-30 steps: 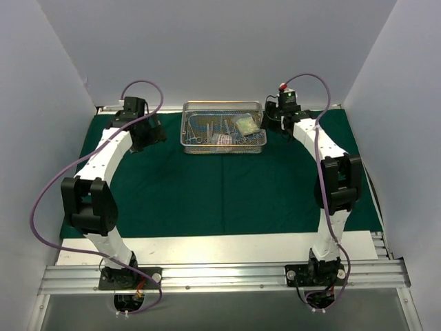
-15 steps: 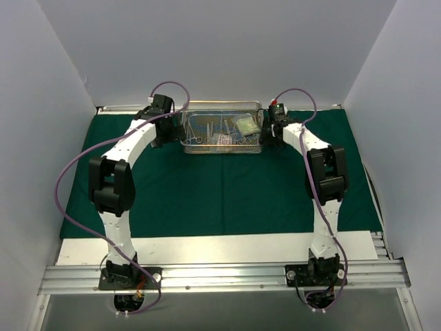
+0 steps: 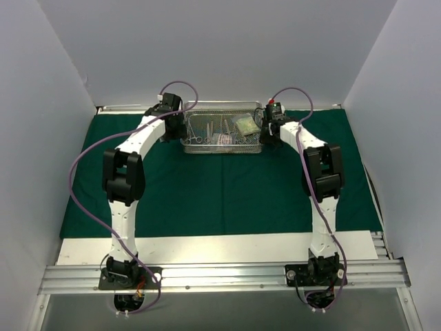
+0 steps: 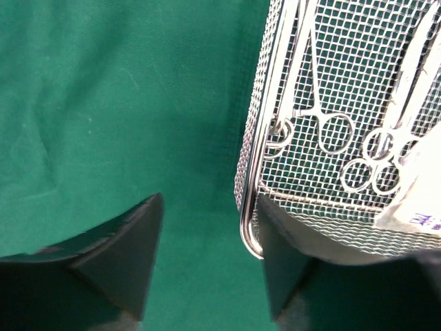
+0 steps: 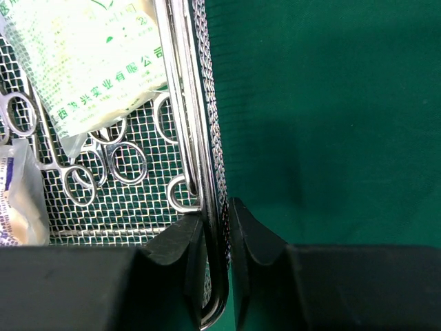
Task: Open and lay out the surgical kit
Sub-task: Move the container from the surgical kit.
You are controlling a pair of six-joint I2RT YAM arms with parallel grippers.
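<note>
The surgical kit's dark green cloth (image 3: 220, 193) lies spread flat on the table. Its silver wire-mesh tray (image 3: 222, 149) stands at the back middle and holds several steel instruments (image 3: 207, 129) and two clear packets (image 3: 244, 124). My left gripper (image 3: 180, 125) is at the tray's left end. In the left wrist view it (image 4: 207, 262) is open, straddling the tray's rim (image 4: 248, 200), one finger against the inner side and the other well clear. My right gripper (image 5: 217, 255) is shut on the tray's right wall (image 5: 207, 138), next to the printed packet (image 5: 89, 62).
White enclosure walls stand at the back and on both sides. A white board (image 3: 220, 247) and an aluminium rail (image 3: 220, 276) run along the near edge. Purple cables loop above both wrists. Bare green cloth stretches in front of the tray.
The left arm has swung right to the tray's left end and its jaws have narrowed somewhat. The right gripper has moved onto the tray's right wall and closed on it.
</note>
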